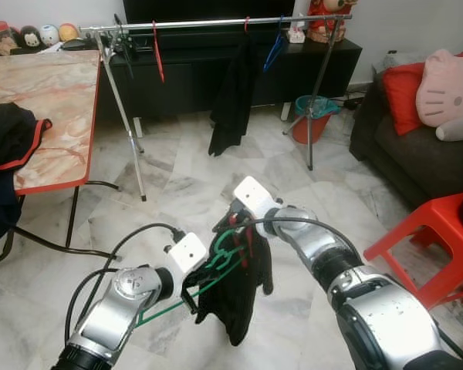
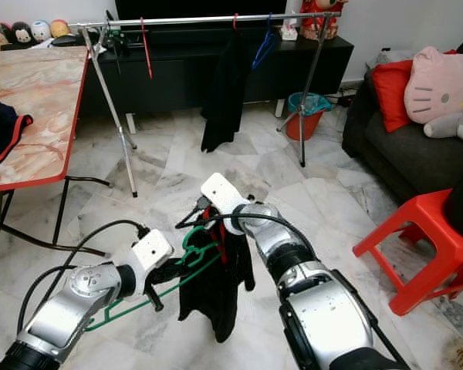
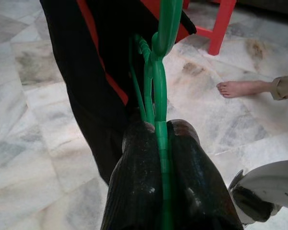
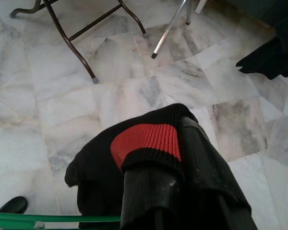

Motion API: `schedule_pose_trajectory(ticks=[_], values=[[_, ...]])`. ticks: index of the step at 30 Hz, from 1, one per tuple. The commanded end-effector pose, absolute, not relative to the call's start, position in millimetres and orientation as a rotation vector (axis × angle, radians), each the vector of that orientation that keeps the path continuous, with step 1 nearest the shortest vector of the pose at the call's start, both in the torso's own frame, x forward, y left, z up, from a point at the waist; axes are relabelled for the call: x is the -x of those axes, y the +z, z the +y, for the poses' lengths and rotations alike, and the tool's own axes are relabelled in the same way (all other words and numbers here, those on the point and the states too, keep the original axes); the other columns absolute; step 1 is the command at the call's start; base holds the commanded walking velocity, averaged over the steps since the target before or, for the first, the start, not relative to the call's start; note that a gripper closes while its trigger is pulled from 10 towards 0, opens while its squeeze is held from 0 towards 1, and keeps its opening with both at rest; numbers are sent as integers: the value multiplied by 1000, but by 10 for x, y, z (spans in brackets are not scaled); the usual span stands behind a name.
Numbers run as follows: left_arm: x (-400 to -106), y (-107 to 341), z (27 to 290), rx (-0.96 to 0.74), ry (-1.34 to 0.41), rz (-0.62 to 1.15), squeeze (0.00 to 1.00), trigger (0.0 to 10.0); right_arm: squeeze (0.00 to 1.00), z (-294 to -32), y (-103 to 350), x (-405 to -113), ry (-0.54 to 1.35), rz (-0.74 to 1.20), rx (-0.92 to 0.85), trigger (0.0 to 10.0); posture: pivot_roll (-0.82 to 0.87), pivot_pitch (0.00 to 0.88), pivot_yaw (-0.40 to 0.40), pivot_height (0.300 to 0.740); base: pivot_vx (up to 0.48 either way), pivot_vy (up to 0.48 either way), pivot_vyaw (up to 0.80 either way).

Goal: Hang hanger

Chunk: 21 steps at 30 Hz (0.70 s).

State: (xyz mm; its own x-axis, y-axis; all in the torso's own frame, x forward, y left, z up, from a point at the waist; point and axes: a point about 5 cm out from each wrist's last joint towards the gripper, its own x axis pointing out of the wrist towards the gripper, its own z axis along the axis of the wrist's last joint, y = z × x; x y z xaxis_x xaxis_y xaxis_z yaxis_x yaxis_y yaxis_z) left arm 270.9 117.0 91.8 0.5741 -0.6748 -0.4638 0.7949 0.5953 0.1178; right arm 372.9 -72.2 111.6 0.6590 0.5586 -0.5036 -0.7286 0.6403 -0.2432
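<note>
A green plastic hanger is held low in front of me over the marble floor. My left gripper is shut on its shaft, and the fingers clamp the green bar from both sides. A black garment with red trim hangs from my right gripper. My right gripper is at the hanger's upper end, shut on the garment, whose red cuff lies over its fingertips. The metal clothes rail stands well ahead across the room.
On the rail hang a black garment, a red hanger and a blue hanger. A marble-top table stands left with dark clothes. A red stool and a sofa are right. A person's bare foot is nearby.
</note>
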Motion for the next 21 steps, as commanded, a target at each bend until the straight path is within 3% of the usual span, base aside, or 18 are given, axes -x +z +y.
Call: schedule_pose_trajectory(ticks=[1,10,21], values=[[-2696,941,1067,-300,-912,380,0,10000,0,-603,1361,-3794,805,302,476,10000,74,25,-109,740,0,0,0],[-2911,980,1150,-299,-688,343,0,10000,0,-590,1388,-3755,846,299,443,10000,68,28,-109,740,0,0,0],[-2985,1053,1109,-261,-621,278,0,10000,0,-675,1360,-3735,798,327,410,10000,63,30,-112,740,0,0,0]])
